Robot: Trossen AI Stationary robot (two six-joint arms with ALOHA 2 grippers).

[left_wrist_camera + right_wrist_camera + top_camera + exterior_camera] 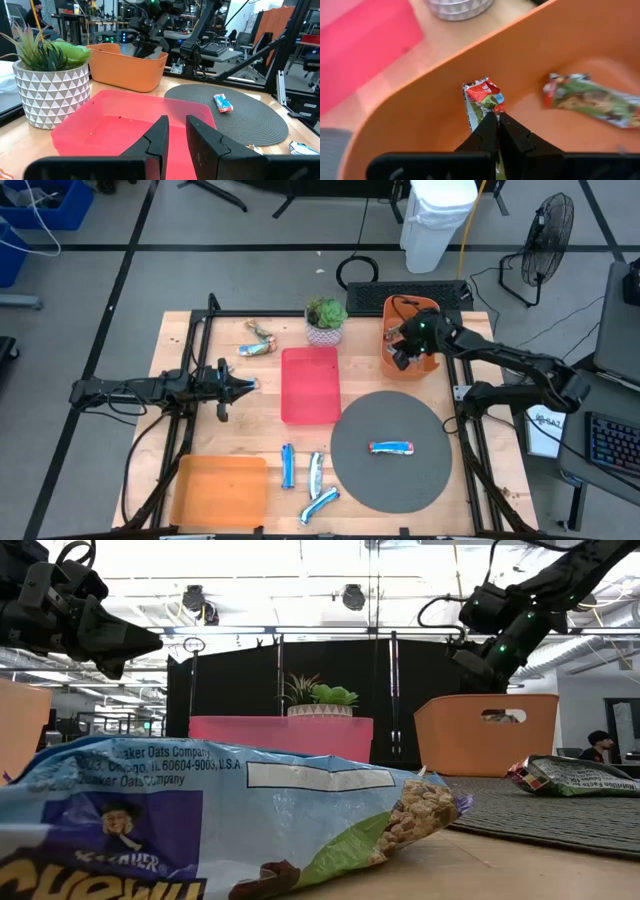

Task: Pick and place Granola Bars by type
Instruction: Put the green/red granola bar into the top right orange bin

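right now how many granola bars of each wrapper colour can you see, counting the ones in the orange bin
Blue-and-white bars: at least 5, one on the grey mat and the rest on the table.
Green-and-red bars: 2, one in the right gripper, one lying in the orange bin.
Tan bars by the plant: 1, maybe more.
Total: at least 8.

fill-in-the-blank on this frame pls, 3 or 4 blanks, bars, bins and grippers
1. The right gripper, above the orange bin, is shut on a ____-and-green wrapped bar.
2. One blue bar lies alone on the round ____ mat.
3. The red tray holds ____ bars.
4. A second bar already lies ____ the orange bin.

Missing words: red; grey; no; inside
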